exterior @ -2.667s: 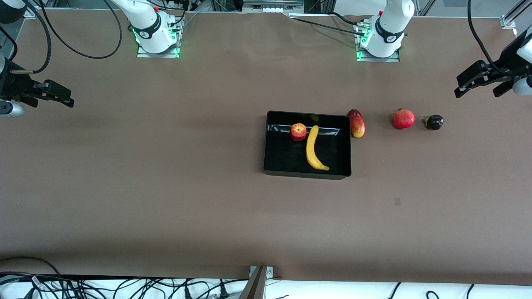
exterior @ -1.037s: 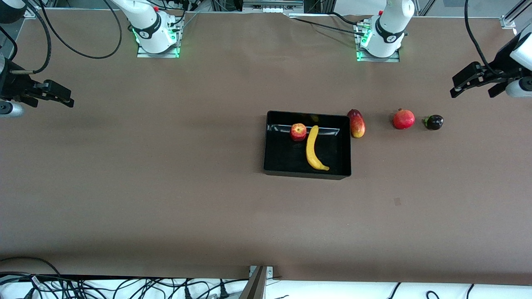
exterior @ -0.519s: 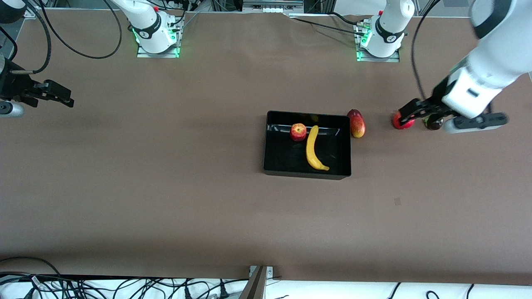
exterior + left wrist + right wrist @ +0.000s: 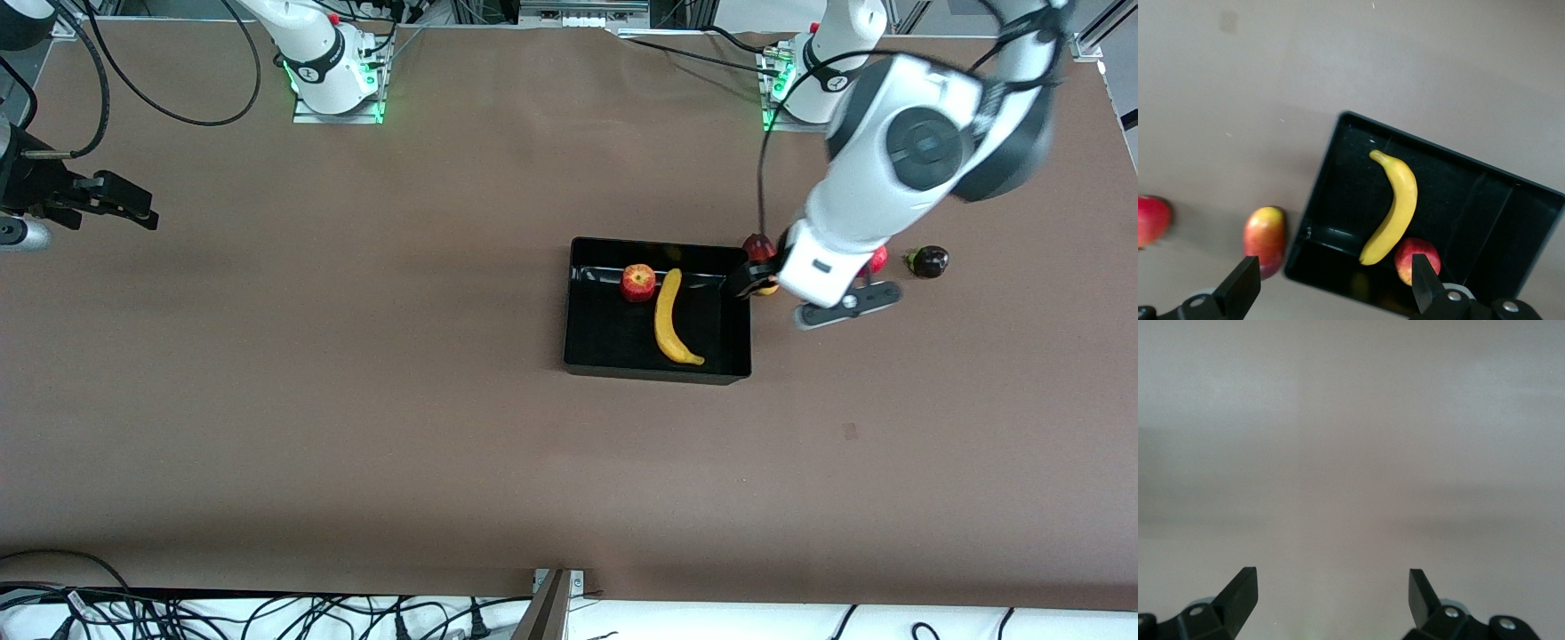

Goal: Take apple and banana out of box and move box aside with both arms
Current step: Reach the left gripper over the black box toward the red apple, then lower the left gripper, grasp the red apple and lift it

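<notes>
You have the black box (image 4: 587, 356) sitting on the brown table (image 4: 356, 400), closer to the left arm's end than to the right arm's. Inside it lie both fruits: the small red apple (image 4: 637, 283) rests against the wall farthest from the front camera, and the long yellow banana (image 4: 670, 318) lies just beside it, running from that wall toward the camera.

Your left gripper (image 4: 745, 281) hangs in the air over the box's edge at the left arm's end, with its fingers (image 4: 1239, 287) spread wide apart and nothing between them. The mango (image 4: 1265, 240) lies on the table just beside that same wall of the box, partly hidden under the arm in the front view. A round red fruit (image 4: 878, 259) peeks out past the arm, and a dark purple fruit (image 4: 929, 261) sits on the table near it, toward the left arm's end.

Your right gripper (image 4: 133, 213) waits over bare table at the right arm's end, well apart from everything, its fingers (image 4: 1238, 593) also spread wide and holding nothing.
</notes>
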Motion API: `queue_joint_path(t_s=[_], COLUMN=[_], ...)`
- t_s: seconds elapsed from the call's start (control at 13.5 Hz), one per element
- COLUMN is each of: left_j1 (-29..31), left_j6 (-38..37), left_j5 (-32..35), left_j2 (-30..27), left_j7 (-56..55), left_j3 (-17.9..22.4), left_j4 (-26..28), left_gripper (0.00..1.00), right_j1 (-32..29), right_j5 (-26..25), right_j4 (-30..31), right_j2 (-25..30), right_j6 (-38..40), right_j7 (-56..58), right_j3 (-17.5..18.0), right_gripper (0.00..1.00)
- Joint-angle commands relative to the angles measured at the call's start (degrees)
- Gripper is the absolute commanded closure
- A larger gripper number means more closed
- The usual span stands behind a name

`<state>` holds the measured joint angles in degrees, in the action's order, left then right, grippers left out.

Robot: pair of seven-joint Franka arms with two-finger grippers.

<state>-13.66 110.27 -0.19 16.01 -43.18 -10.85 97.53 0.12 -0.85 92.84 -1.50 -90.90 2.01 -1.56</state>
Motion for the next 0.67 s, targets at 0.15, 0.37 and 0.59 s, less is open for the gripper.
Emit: queue_joint_path(t_s=[0.15, 0.37, 0.59], left_j1=[-5.6, -8.5, -11.4], left_j6=[6.1, 11.2, 12.3], left_j5=[2.9, 3.0, 3.0], left_j2=[8.7, 11.5, 15.0], left_j7=[-7.9, -8.4, -9.6], left_j3=[0.5, 0.4, 0.0], left_j4=[-0.8, 1.8, 2.3], left_gripper=[0.00, 0.00, 0.00], right_j1=[-0.5, -0.5, -0.5], right_j5=[0.3, 0.3, 0.3], right_j4=[-0.6, -0.6, -0.5], right_j2=[0.1, 0.1, 0.1], right_j6=[0.7, 0.7, 0.7], right_j7=[-0.3, -0.3, -0.3], right_j3=[0.3, 0.3, 0.2], right_gripper=[0.00, 0.00, 0.00])
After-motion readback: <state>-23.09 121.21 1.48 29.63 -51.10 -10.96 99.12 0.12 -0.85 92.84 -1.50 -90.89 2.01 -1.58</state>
